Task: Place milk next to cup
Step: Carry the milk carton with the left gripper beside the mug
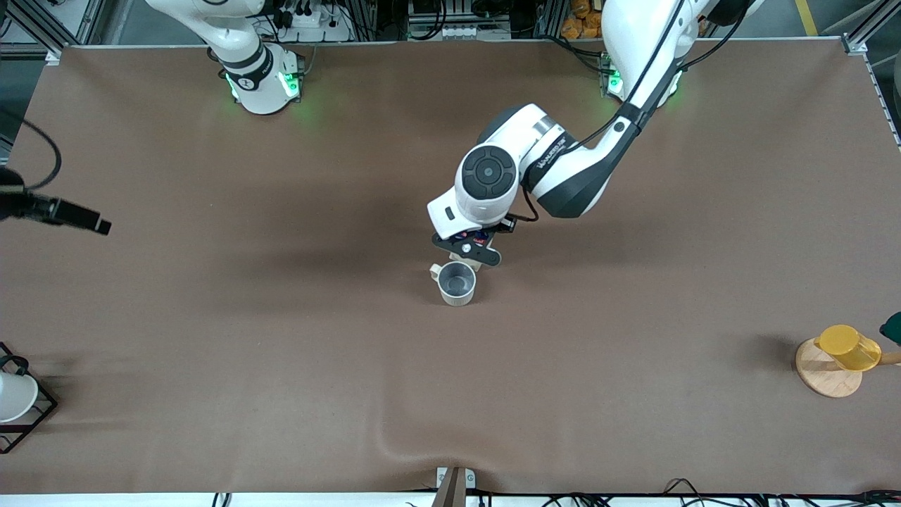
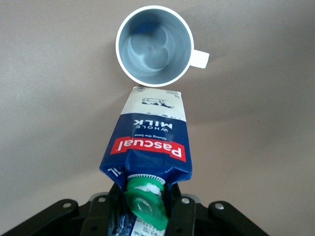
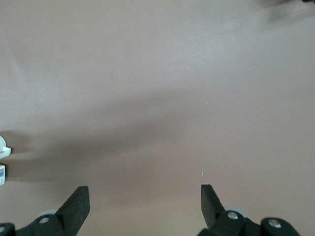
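The milk (image 2: 147, 142), a dark blue and white carton with a red label and a green cap, is gripped at its top by my left gripper (image 2: 145, 206), which is shut on it. In the front view the left gripper (image 1: 468, 248) hides most of the carton. The cup (image 1: 457, 282), a grey-beige mug with a dark grey inside, stands on the table just nearer to the front camera than the carton. In the left wrist view the carton's white base sits right beside the cup's (image 2: 154, 46) rim. My right gripper (image 3: 145, 191) is open and empty above bare table.
A yellow cup (image 1: 848, 347) lies on a round wooden stand (image 1: 827, 373) toward the left arm's end. A white cup (image 1: 14, 396) sits in a black wire rack (image 1: 41, 414) toward the right arm's end. A black device (image 1: 60, 210) juts in there.
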### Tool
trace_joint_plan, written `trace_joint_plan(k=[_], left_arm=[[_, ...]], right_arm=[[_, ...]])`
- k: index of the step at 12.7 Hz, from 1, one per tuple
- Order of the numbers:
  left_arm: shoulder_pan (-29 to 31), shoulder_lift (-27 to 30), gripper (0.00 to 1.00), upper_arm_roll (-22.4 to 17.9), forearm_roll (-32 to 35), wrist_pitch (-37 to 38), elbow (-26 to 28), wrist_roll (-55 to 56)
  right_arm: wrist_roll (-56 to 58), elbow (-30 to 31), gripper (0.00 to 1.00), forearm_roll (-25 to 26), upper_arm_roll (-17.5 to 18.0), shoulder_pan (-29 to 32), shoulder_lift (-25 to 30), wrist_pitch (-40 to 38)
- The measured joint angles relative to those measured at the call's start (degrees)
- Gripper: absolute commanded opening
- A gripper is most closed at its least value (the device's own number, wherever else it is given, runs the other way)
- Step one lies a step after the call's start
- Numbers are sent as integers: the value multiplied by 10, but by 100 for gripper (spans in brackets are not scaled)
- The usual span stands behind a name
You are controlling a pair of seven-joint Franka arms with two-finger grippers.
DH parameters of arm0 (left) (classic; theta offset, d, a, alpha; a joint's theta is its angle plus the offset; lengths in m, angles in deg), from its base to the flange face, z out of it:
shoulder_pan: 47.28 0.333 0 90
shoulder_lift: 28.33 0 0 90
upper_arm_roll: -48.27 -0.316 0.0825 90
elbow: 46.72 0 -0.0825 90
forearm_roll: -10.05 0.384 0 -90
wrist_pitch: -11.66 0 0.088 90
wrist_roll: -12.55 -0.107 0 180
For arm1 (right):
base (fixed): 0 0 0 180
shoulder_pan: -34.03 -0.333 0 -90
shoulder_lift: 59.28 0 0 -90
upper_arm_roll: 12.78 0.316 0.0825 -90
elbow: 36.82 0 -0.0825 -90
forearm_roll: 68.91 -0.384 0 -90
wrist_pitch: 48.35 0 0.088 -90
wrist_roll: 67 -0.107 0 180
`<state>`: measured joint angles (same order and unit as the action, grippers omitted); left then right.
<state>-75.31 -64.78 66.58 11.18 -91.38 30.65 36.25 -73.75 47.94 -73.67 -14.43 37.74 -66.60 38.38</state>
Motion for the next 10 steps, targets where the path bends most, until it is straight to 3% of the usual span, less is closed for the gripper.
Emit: trace_joint_plan(k=[2, 3, 4, 6, 10], left_arm=[[0, -4, 52, 0, 0, -3, -1, 12], [0, -6, 84, 0, 0, -3, -1, 18], [0, -6, 100, 0, 0, -3, -2, 23], [0, -6, 100, 0, 0, -3, -3, 24], [0, -6, 100, 0, 0, -4, -14, 25]], right_arm=[[0, 51, 100, 0, 4, 0, 37, 17], [0, 72, 100, 0, 5, 0, 50, 28], [0, 94, 100, 0, 5, -1, 62, 43], [0, 121, 100, 0, 7, -3, 83, 56], [0, 119, 100, 9, 12, -15, 94, 60]])
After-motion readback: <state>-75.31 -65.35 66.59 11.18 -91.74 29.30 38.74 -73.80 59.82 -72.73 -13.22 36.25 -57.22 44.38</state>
